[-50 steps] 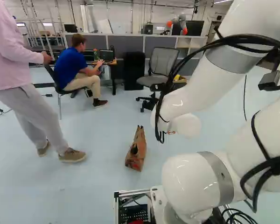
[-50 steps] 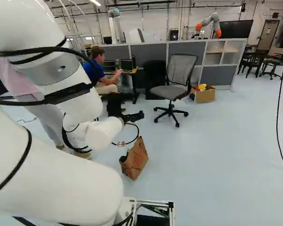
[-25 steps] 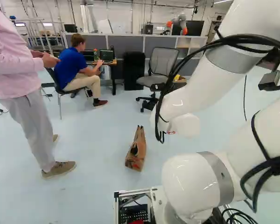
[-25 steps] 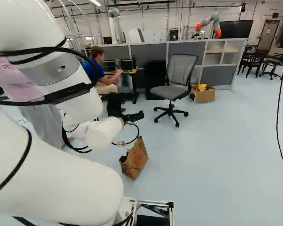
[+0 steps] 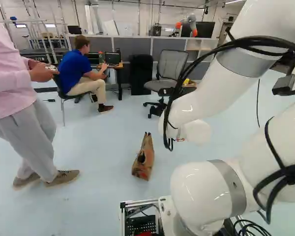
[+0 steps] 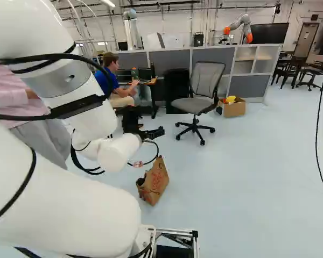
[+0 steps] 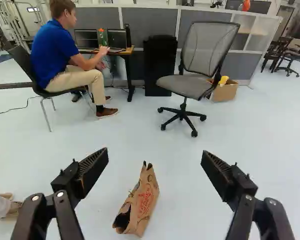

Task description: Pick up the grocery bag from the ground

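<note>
In the right base view my gripper [image 6: 151,132] is partly hidden by the arm, raised in the air beyond the bag's top. The brown paper grocery bag [image 6: 154,183] stands on the floor, leaning a little; the left base view also shows the bag [image 5: 143,160], with a dark opening in its side. From the wrist, the gripper [image 7: 156,162] has its two black fingers spread wide with nothing between them. The bag [image 7: 144,200] lies ahead and below, in line with the gap and nearer one finger, touching neither.
A grey office chair [image 6: 204,88] stands beyond the bag, with a cardboard box [image 6: 234,108] beside it. Low grey partitions [image 6: 169,57] run behind. Another robot [image 6: 239,27] is at the back. A person in a pink top [image 5: 12,81] stands left of the bag.
The standing person has shifted stance and moved their arms and feet at the left. My arm, the base and the bag show no movement.
</note>
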{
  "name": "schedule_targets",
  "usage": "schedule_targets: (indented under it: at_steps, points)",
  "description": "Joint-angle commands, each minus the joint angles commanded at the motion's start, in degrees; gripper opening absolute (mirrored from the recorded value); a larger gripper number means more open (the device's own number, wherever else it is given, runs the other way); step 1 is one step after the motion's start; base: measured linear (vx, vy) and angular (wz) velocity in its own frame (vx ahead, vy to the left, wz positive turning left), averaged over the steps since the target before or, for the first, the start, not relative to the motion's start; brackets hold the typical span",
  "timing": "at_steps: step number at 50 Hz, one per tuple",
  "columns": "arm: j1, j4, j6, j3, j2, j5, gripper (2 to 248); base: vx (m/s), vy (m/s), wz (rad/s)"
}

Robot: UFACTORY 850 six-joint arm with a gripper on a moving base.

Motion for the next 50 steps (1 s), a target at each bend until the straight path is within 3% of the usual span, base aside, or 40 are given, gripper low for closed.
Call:
schedule_targets:
  at_steps: [32, 50]
  points:
    - [0.58, 0.0, 0.0, -0.32, -0.37, 0.0, 247, 0.0, 0.0, 0.0]
    - [4.25, 0.0, 0.0, -6.55, -7.44, 0.0, 247, 0.0, 0.0, 0.0]
